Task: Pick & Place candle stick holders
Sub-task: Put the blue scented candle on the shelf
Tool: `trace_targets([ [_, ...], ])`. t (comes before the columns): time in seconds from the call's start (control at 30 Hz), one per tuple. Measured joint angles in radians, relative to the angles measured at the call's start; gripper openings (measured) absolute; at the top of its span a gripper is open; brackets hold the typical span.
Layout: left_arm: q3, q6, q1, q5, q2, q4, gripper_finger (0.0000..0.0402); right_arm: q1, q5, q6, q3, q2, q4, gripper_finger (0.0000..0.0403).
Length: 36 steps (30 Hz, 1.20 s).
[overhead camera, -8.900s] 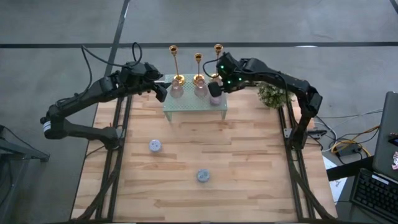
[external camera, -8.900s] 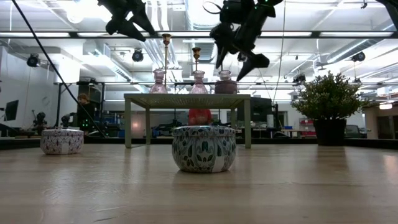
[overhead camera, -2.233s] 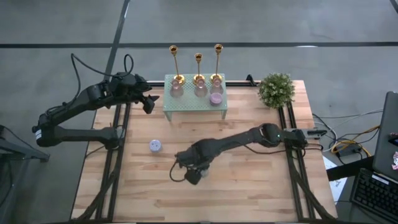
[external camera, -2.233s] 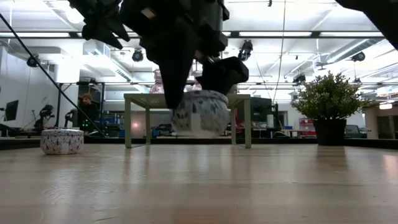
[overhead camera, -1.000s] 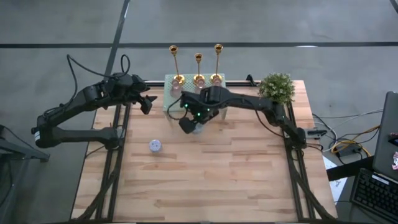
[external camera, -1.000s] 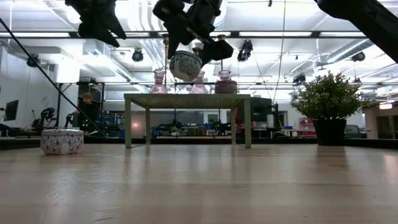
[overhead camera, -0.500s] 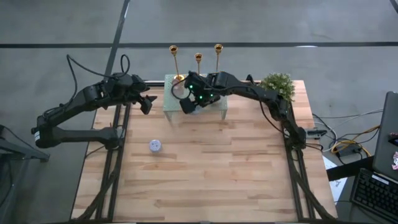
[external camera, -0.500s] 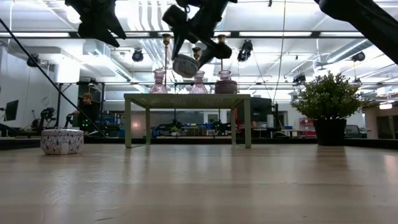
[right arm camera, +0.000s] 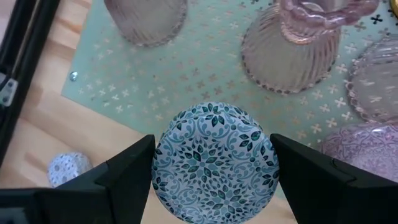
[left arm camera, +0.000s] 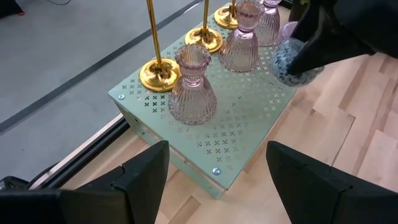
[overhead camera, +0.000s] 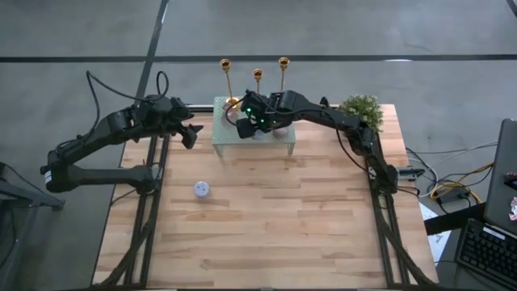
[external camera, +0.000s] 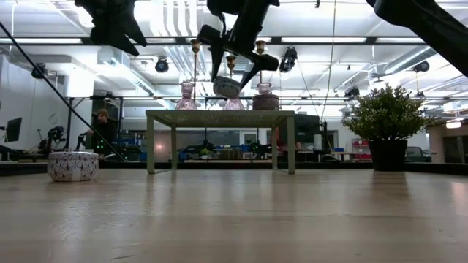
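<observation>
Above the small green perforated stand (overhead camera: 242, 139) at the far edge of the wooden surface (overhead camera: 266, 226), my right fingers (right arm camera: 214, 165) grip a round tin with a blue leaf pattern (right arm camera: 214, 163), one finger on each side of it. The tin hangs over the stand's near part, in front of the pink ribbed glass vases (left arm camera: 193, 84), and does not yet rest on the top, as the low view shows (external camera: 227, 86).

The three gold candle stick holders (overhead camera: 257, 85) stand upright in a row along the stand's far edge, behind the vases, their round bases on the green top (left arm camera: 160, 73). No fingers touch them.

My left fingers (left arm camera: 217, 177) are spread apart and hold nothing; they hover just off the stand's left end, pointed at it.

A second, paler patterned tin (overhead camera: 202, 189) sits on the bare wood nearer the front left, well apart from the stand. A potted green plant (overhead camera: 359, 113) stands at the far right corner. In the room beyond, a person (external camera: 99, 128) is seated at a distance.
</observation>
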Motion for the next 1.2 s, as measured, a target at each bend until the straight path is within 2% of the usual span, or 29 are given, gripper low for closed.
trace_targets([
  [0.53, 0.000, -0.003, 0.000, 0.000, -0.002, 0.000, 0.0273, -0.006, 0.100, 0.091, -0.003, 0.007, -0.026, 0.0290],
  [1.2, 0.000, 0.000, 0.000, 0.000, -0.011, 0.000, 0.0273, -0.006, 0.098, 0.135, -0.078, 0.009, 0.024, 0.0290],
])
